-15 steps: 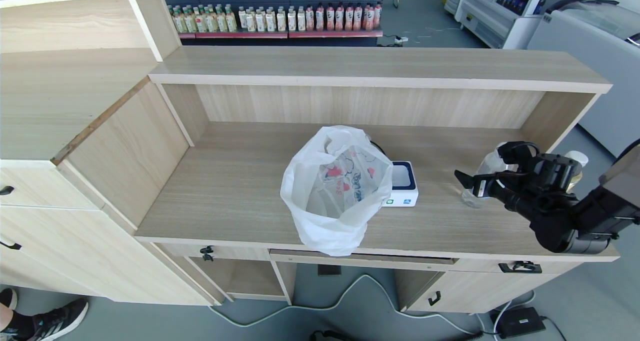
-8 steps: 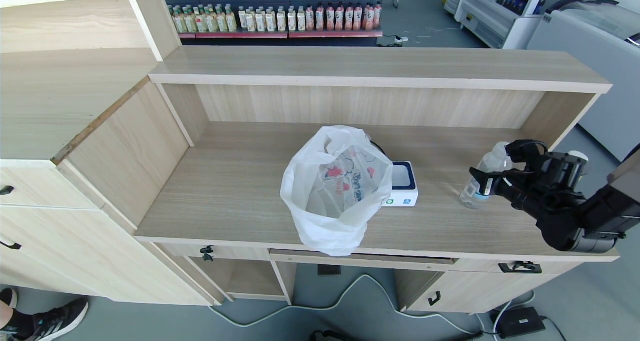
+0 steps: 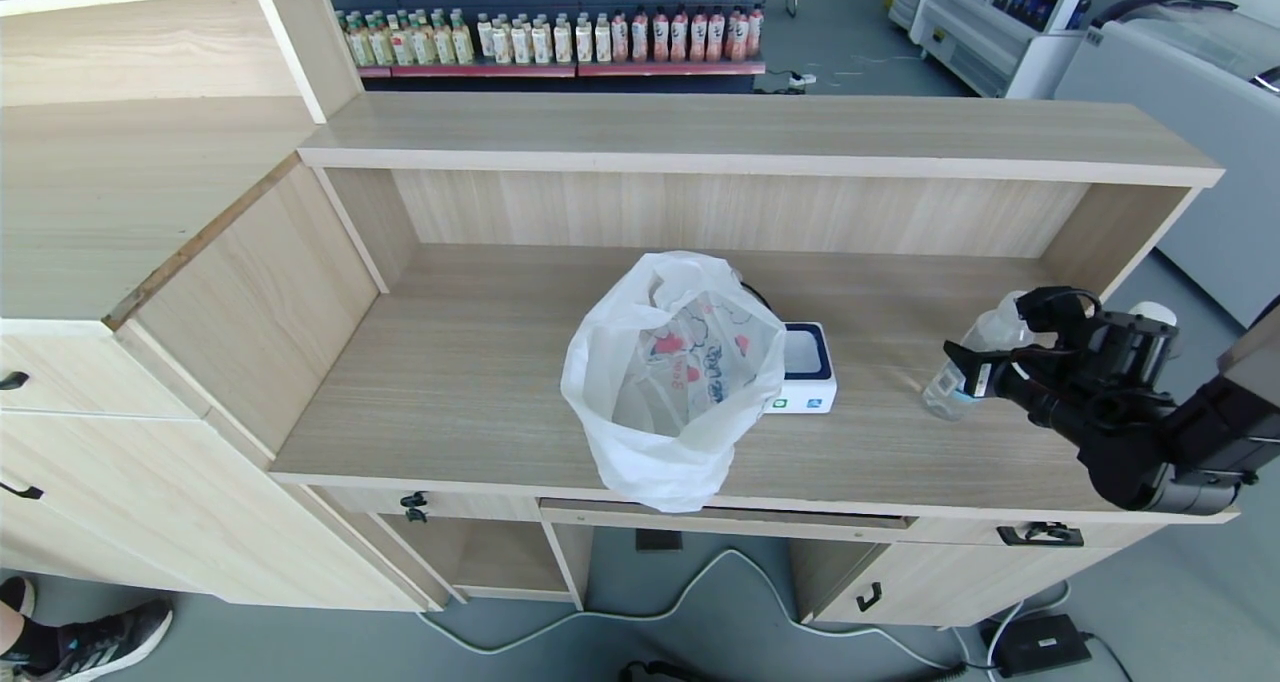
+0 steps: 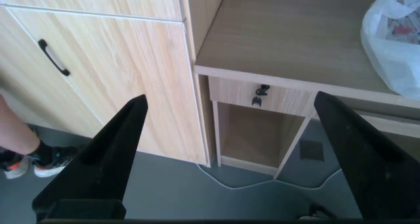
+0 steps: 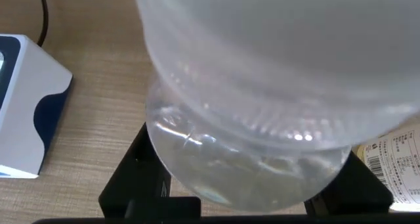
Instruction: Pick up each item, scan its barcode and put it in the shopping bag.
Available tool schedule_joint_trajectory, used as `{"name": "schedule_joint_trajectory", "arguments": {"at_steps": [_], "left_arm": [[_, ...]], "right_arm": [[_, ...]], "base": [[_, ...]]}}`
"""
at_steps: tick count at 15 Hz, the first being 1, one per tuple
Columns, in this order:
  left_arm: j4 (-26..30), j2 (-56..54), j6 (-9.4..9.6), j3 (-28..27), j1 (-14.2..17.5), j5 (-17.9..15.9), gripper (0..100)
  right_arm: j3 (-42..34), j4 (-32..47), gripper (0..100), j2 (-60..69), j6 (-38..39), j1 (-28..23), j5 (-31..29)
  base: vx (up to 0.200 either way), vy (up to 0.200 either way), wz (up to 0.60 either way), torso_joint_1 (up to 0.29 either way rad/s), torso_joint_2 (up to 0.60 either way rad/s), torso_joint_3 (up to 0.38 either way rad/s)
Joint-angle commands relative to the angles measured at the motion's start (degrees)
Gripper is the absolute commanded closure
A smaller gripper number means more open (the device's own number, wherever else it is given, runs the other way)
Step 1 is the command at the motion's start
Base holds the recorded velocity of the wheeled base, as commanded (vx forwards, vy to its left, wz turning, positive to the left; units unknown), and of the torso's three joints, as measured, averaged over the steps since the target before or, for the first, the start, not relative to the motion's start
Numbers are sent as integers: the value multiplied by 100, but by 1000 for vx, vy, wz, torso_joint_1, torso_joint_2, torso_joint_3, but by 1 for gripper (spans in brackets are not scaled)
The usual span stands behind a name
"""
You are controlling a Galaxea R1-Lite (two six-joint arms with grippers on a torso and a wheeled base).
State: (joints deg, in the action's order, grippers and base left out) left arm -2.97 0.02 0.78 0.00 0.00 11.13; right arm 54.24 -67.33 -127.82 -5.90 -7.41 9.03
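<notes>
Standing water bottle [image 3: 942, 394]: clear plastic; its bottom is on the wooden counter [image 3: 480, 382], near the right end; it is well apart from the shopping bag [image 3: 660, 432]
Right gripper [image 3: 988, 330]: closed around the water bottle; one black finger [image 5: 131, 184] sits against each side, around the middle of the bottle; the arm comes in from past the right end of the counter
Labelled item [image 5: 397, 155]: just beside the water bottle, on the side away from the bag; in the head view it has a white top; a barcode shows on its label; I cannot tell what it is
Scanner [image 3: 808, 374]: a small white and blue box; it lies flat on the counter, between the water bottle and the shopping bag; it is right up against the bag; a black cord [image 5: 42, 14] runs off behind it
Shopping bag: thin white plastic with red and blue pictures on it; it stands open in the middle of the counter, close to the front edge; its bottom hangs a little over that edge
Left gripper [image 4: 230, 99]: wide open, with nothing in it; it is held high in front of the left end of the counter, over the grey floor [image 4: 164, 191]
Drinks shelf [image 3: 550, 37]: far behind the counter; rows of small bottles stand on it
</notes>
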Motion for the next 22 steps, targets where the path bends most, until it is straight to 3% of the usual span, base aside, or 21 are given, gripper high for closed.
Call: {"name": "schedule_joint_trajectory", "arguments": {"at_steps": [1,3,6,9,11,12,14,15,18,22], "left_arm": [[-1,-2,1,0,0,3,0],[-1,-2,1,0,0,3,0],[-1,-2,1,0,0,3,0],[-1,-2,1,0,0,3,0],[-1,-2,1,0,0,3,0],[-1,-2,1,0,0,3,0],[-1,-2,1,0,0,3,0],[-1,-2,1,0,-9,3,0],[-1,-2,1,0,0,3,0],[-1,-2,1,0,0,3,0]], "right_arm": [[-80,27,100,-41,-96,29,-7],[-308,27,100,126,-236,12,46],[-572,220,100,732,414,-41,327],[-475,1328,100,1646,1170,-199,406],[-317,1670,100,2059,1557,-226,687],[-212,1969,100,2305,1741,-217,960],[-1,3033,100,3114,2163,-173,2138],[-36,3173,100,3360,2330,-111,2595],[-370,3217,100,4292,3315,240,4159],[-598,3208,100,5258,4343,899,5100]], "base": [[0,0,0,0,0,0],[0,0,0,0,0,0],[0,0,0,0,0,0],[0,0,0,0,0,0],[0,0,0,0,0,0],[0,0,0,0,0,0],[0,0,0,0,0,0],[0,0,0,0,0,0],[0,0,0,0,0,0],[0,0,0,0,0,0]]}}
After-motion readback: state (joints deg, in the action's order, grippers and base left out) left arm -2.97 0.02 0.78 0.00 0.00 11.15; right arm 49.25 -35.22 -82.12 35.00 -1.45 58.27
